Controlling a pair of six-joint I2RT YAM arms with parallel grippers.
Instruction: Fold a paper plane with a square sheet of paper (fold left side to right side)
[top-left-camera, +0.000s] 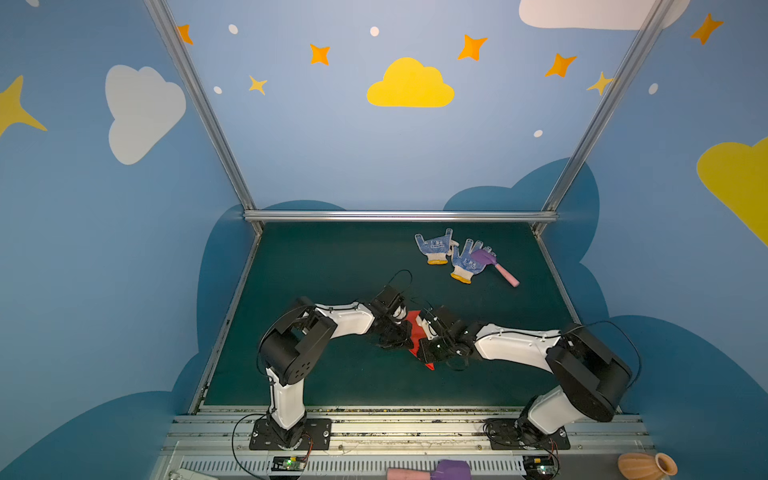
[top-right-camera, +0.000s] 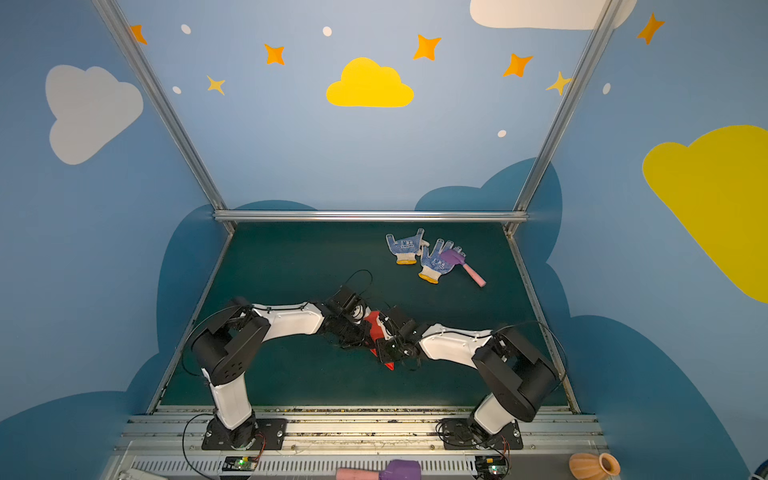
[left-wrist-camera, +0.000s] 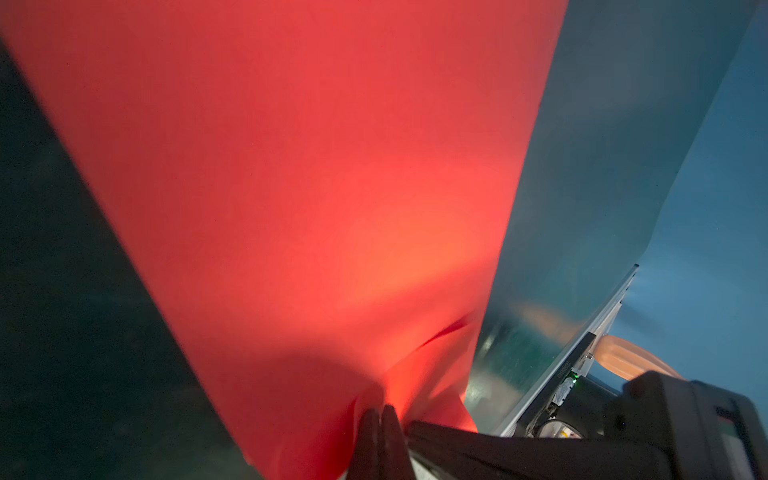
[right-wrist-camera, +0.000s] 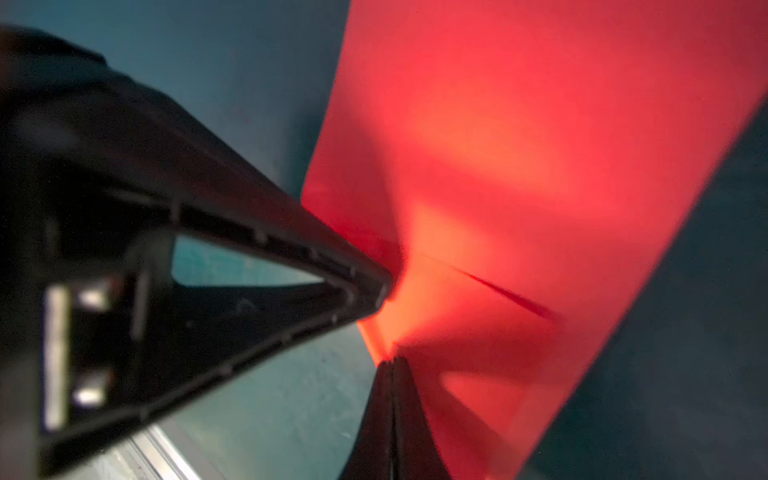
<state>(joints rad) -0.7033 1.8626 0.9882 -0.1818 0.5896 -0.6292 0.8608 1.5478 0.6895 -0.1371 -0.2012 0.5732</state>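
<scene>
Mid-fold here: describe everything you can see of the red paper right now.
The paper is thin, plain, bright red; light glows through it in both wrist views. It is not flat: layers overlap and a crease runs near the grips. The left tool and right tool are each shut on its edge. In both top views it sits between them, mostly hidden, one pointed corner poking out toward the near edge. It looks lifted off the mat.
</scene>
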